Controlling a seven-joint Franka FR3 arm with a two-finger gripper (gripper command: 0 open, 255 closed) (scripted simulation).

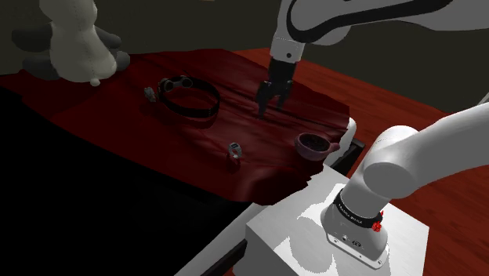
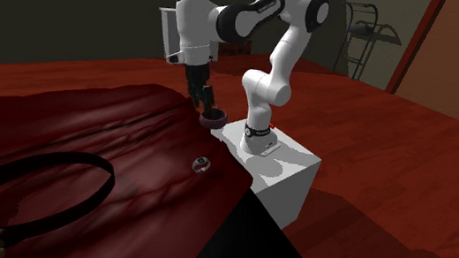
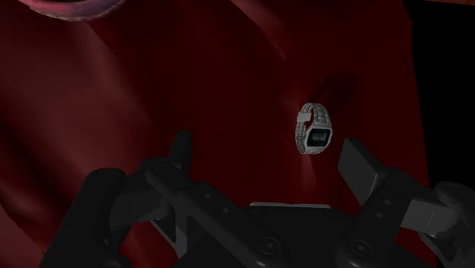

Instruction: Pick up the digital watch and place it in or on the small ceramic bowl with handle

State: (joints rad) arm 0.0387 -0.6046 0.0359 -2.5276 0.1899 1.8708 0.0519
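Wide-spread gripper (image 1: 269, 107) over red cloth (image 1: 188, 149) — watch (image 1: 233, 149) apart from bowl (image 1: 312, 145)

Black headphones (image 1: 194, 110) lie on a red cloth (image 1: 117, 129)

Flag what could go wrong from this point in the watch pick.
1. The watch lies off toward one finger of the open gripper, not centred; a descent without correction could knock it aside.
2. It rests on rumpled cloth, so it may tip or slip.
3. The bowl is small; a release could miss.
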